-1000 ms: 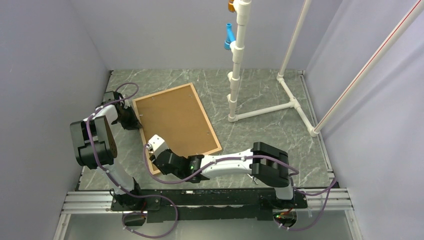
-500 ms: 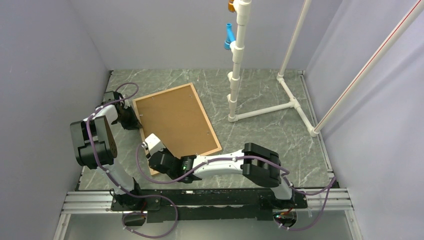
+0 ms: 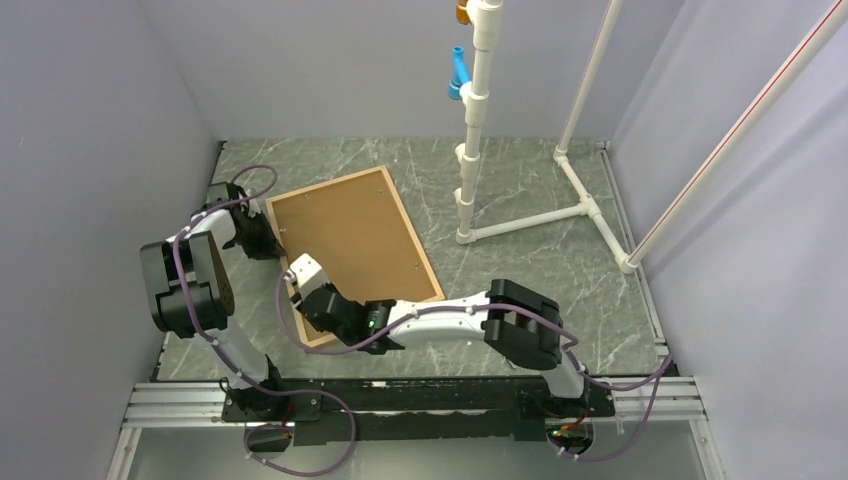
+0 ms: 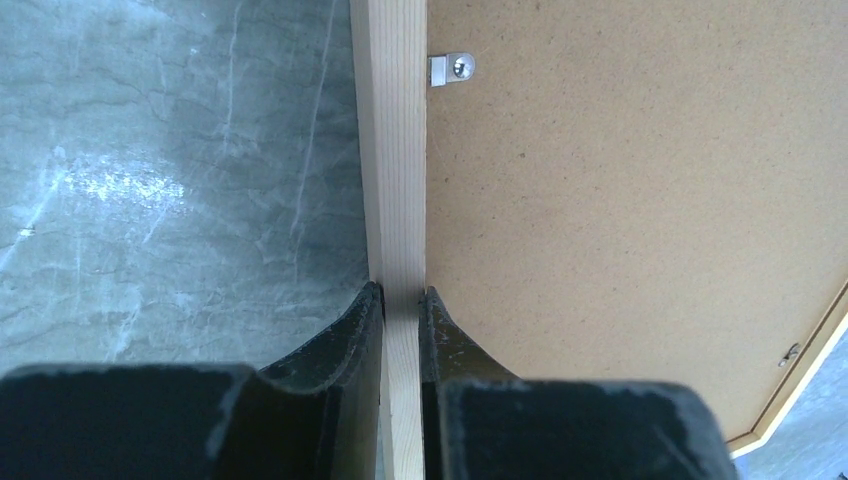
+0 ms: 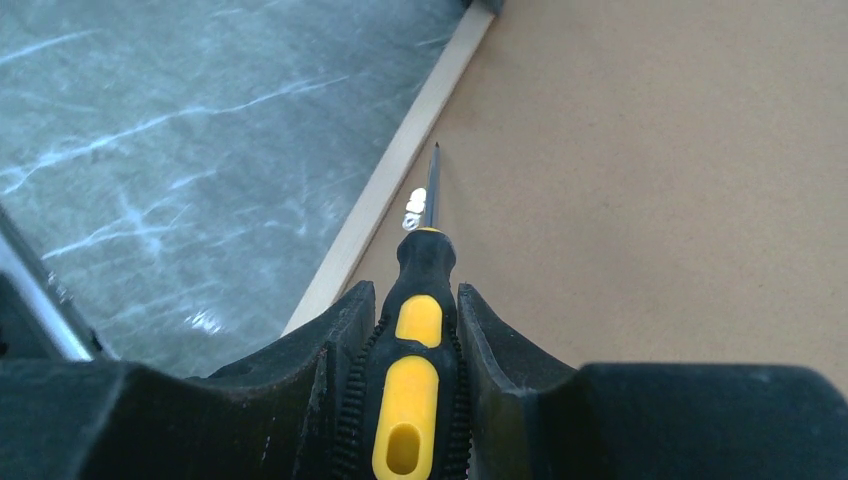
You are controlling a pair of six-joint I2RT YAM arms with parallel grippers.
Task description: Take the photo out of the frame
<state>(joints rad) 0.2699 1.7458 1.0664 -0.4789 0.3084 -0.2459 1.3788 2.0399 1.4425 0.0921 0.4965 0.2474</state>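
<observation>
The right arm has swung in over the last second, carrying the right hand (image 5: 418,295) away from the near corner and up along the left side of the frame (image 3: 326,183). That puts its tool in the air above the board. The frame lies face-down and at an angle on the bench (image 3: 520,270), with the brown backing board (image 3: 350,240) on top. The photo can't be seen at all, so by my reading it's still shut in underneath that board. The right hand is pinching the yellow-and-black handle of a screwdriver (image 5: 424,262), fingers pressed to both sides of the grip. The blade runs over a small metal tab (image 5: 414,207) where the board meets the wood strip, and the tip hangs just past it above the board. It looks like a tab is about to be turned or pried, a step toward freeing the board. Over on the far side, the left hand (image 4: 400,300) hasn't budged. Its fingers are closed narrowly on the frame's wooden strip, one on each face, steadying the whole thing against the coming push.
</observation>
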